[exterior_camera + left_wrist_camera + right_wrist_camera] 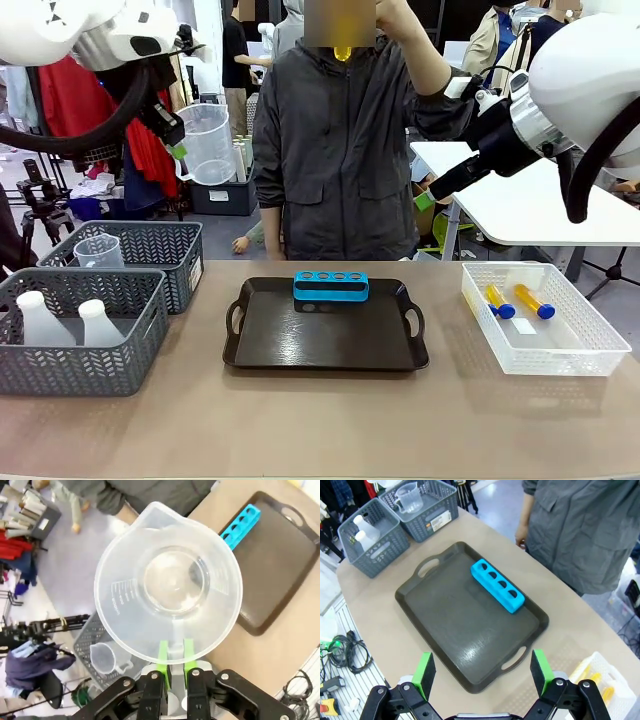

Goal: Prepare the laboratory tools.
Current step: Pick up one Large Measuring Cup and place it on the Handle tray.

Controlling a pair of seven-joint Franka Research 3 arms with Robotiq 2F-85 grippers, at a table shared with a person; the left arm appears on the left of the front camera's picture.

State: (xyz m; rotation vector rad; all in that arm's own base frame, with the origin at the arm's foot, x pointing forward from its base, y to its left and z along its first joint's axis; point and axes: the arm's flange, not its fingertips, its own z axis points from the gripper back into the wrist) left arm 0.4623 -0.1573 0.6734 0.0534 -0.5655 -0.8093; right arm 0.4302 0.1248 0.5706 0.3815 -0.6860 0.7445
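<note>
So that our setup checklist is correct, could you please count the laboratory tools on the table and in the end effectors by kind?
Clear plastic handled measuring beakers: 2
Translucent white conical flasks: 2
Blue-capped tubes of yellow liquid: 3
Small blue four-hole tube rack: 1
Total: 8
</note>
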